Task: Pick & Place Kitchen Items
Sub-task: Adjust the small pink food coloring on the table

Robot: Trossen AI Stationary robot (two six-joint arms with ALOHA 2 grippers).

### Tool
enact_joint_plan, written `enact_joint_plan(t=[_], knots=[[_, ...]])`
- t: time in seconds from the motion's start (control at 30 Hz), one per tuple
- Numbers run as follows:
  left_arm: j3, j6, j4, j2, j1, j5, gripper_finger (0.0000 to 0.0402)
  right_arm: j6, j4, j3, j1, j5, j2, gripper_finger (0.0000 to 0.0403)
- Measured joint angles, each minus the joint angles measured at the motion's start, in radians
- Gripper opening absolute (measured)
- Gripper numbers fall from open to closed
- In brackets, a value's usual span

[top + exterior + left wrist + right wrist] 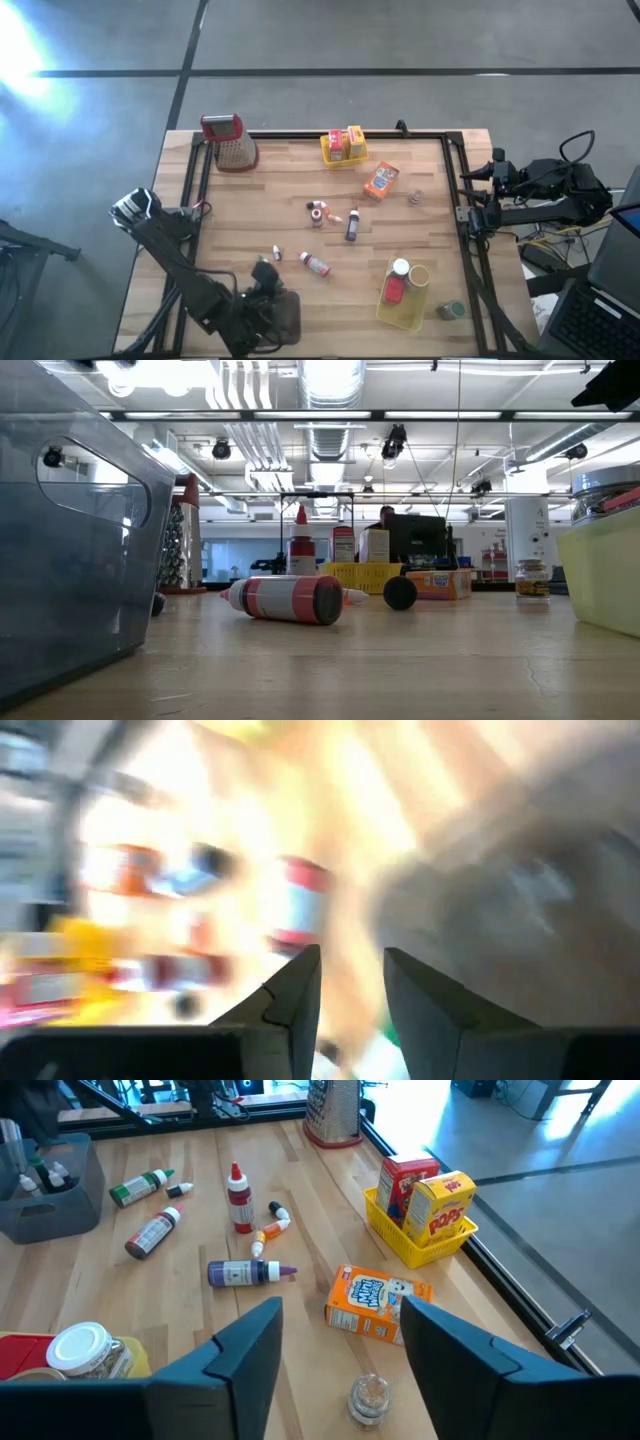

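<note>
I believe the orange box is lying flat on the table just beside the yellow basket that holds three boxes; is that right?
Nearly. The yellow basket holds two boxes, not three, as the right wrist view shows. The orange box does lie flat on the table beside it.

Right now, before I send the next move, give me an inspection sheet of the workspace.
Surface: wooden table, dark frame round it.
Job's things: orange box lying flat; small jar beside it; purple-capped bottle, red-labelled bottle and other small bottles lying mid-table; two boxes in the far yellow basket; white-lidded jar in the near yellow basket; green-lidded jar beside that.
Clutter: metal grater at the far left corner; grey tray at the near edge.
Grippers: left gripper by the grey tray, narrow gap, nothing seen held; right gripper off the table's right edge, open, empty.
Cables: bundle behind the right arm.
Surroundings: grey floor; a person at a monitor in the low view.
</note>
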Motion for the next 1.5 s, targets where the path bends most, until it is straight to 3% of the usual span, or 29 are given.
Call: enact_joint_plan(t=[0.13,0.23,0.5,0.8,1.0,1.13,1.23,1.5], knots=[[0.025,-0.029,0.016,-0.004,0.017,-0.154,0.0117,0.0,0.0,0.0,0.0,0.0,0.0,0.0206],[0.018,-0.011,0.01,-0.031,0.062,-0.157,0.011,0.0,0.0,0.0,0.0,0.0,0.0,0.0209],[-0.07,0.087,0.065,-0.171,0.252,0.004,0.0083,0.0,0.0,0.0,0.0,0.0,0.0,0.0221],[-0.186,0.165,0.324,-0.321,0.513,0.168,0.0088,0.0,0.0,0.0,0.0,0.0,0.0,0.0243],[-0.247,0.147,0.482,-0.352,0.674,0.179,0.0088,0.0,0.0,0.0,0.0,0.0,0.0,0.0261],[-0.26,0.12,0.532,-0.344,0.765,0.317,0.0089,0.0,0.0,0.0,0.0,0.0,0.0,0.0273],[-0.27,0.1,0.548,-0.33,0.819,0.411,0.0105,0.0,0.0,0.0,0.0,0.0,0.0,0.0283],[-0.305,0.108,0.506,-0.326,0.867,0.424,0.0187,0.0,0.0,0.0,0.0,0.0,0.0,0.031]])
